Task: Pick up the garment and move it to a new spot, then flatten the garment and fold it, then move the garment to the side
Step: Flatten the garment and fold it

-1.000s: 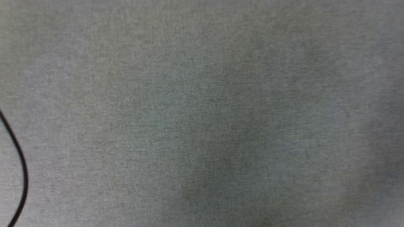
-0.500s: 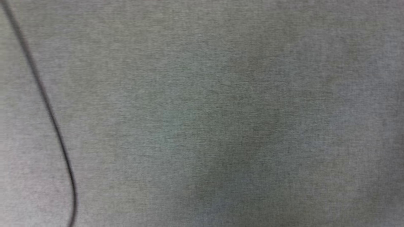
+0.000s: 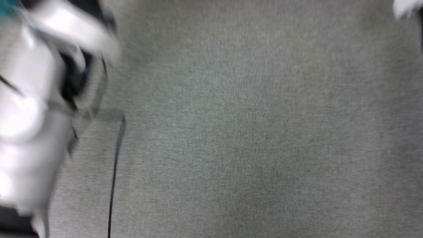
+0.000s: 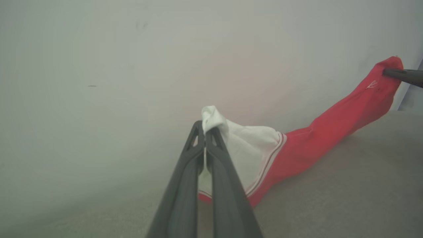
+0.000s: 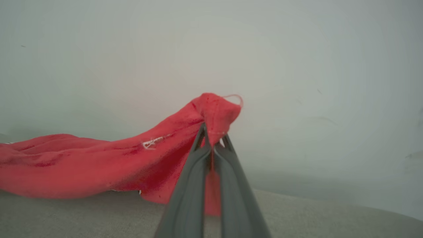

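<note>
The garment (image 4: 317, 142) is a red jersey with a white sleeve (image 4: 251, 145) edged in striped trim. It hangs stretched between both grippers above a grey surface (image 4: 347, 198). My left gripper (image 4: 205, 127) is shut on the tip of the white sleeve. In the same view my right gripper's dark fingertips (image 4: 401, 75) pinch the far red corner. In the right wrist view my right gripper (image 5: 213, 132) is shut on a bunched red edge of the garment (image 5: 99, 158), which sags away to the left. A pale wall stands behind it.
The head view is blurred and looks down on grey cloth (image 3: 248, 132). A pale forearm (image 3: 29, 115) stands at its left edge, and a thin black cable (image 3: 114, 172) runs down beside it. A white piece (image 3: 404, 8) shows at the top right corner.
The head camera has swung: the black cable slid rightward in the picture, and the pale forearm has come in at the left.
</note>
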`<state>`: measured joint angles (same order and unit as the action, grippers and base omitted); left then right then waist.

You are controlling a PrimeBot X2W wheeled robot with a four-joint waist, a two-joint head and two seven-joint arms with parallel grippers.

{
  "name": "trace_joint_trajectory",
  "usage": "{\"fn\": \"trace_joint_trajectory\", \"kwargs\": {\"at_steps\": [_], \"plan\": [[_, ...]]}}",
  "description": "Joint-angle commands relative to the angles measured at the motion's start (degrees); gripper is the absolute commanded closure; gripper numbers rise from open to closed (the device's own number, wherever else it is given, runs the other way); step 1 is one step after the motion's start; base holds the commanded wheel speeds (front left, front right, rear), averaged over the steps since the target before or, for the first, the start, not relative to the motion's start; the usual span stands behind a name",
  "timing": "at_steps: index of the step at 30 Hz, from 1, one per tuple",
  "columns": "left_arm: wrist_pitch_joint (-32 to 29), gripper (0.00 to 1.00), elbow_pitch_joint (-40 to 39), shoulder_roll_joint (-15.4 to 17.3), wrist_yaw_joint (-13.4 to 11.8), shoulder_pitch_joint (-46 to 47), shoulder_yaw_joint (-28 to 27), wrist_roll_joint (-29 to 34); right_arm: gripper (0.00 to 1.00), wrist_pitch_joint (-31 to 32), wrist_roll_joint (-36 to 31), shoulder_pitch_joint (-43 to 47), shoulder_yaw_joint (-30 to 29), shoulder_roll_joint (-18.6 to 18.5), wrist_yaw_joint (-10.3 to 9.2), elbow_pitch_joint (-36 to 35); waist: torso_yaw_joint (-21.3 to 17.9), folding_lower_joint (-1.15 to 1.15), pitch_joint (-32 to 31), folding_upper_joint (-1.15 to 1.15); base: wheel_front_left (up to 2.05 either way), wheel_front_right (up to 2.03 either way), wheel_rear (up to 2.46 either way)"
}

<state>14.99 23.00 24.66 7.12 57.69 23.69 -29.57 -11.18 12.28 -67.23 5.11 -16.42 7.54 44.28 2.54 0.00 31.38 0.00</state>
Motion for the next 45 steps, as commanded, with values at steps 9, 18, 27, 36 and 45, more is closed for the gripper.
{"fn": "trace_joint_trajectory", "kwargs": {"at_steps": [9, 18, 27, 36, 45], "plan": [[-1.46, 1.00, -6.91, 1.68, -4.00, -25.78, 4.03, 0.38, 1.00, 2.30, 11.35, 21.94, 6.41, -6.23, -0.10, -4.52, 0.73, 0.00, -12.18, 0.00, 0.00, 0.00, 0.00], [-6.09, 1.00, -13.24, 6.20, -5.85, -41.75, 7.69, 0.25, 1.00, 9.24, 21.20, 38.02, 12.87, -11.44, -0.10, -8.07, 1.02, 0.00, -19.00, 0.00, 0.00, 0.00, 0.00], [-12.39, 1.00, -21.90, 9.45, -8.72, -53.52, 12.24, 0.42, 1.00, 12.73, 28.45, 49.20, 15.80, -15.42, -0.10, -14.95, 0.79, 0.00, -25.63, 0.00, 0.00, 0.00, 0.00], [-17.01, 1.00, -30.30, 12.63, -11.21, -63.79, 13.53, -3.62, 1.00, 16.53, 33.77, 59.67, 16.27, -18.95, -0.09, -21.53, 1.23, 0.00, -29.98, 0.00, 0.00, 0.00, 0.00], [-18.81, 1.00, -35.71, 13.93, -13.34, -69.58, 14.67, -5.32, 1.00, 19.77, 40.21, 72.39, 11.78, -22.12, -0.09, -28.63, 2.14, 0.00, -31.23, 0.00, 0.00, 0.00, 0.00]]}}
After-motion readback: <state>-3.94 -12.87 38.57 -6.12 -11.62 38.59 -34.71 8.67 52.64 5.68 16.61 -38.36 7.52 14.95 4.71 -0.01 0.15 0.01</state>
